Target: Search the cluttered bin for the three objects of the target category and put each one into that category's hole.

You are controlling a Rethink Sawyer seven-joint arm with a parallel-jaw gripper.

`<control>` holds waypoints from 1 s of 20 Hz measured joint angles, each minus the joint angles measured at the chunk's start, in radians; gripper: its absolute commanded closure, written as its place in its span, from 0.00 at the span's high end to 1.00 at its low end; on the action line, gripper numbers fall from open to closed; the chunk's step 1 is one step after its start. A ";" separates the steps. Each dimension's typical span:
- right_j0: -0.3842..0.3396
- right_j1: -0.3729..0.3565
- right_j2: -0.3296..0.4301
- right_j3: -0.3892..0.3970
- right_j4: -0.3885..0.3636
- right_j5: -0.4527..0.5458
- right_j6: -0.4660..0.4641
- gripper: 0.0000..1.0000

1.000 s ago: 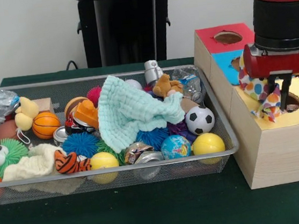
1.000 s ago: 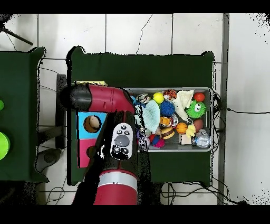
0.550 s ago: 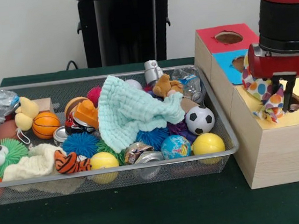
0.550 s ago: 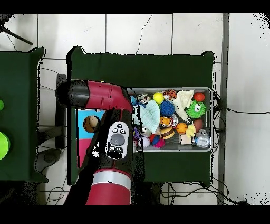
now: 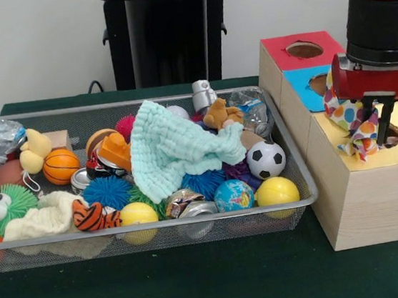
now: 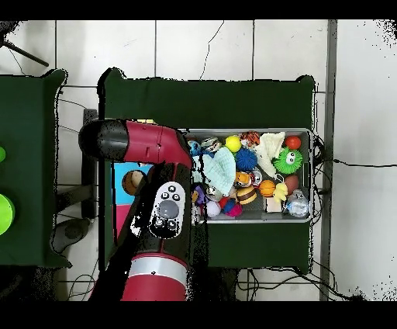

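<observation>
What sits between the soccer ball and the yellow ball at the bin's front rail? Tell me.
Nothing: in the front view the soccer ball stands right behind the yellow ball, with the globe ball beside them.

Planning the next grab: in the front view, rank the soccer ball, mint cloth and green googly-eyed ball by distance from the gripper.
Gripper, holding the polka-dot cloth over the yellow box:
1. Soccer ball, bin's right end.
2. Mint cloth, bin's middle.
3. Green googly-eyed ball, bin's far left.
</observation>
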 measured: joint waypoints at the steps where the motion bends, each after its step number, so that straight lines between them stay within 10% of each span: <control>1: 0.001 -0.004 0.000 0.005 0.000 0.000 0.000 0.00; 20: 0.040 -0.070 0.000 0.143 0.006 -0.061 0.000 0.00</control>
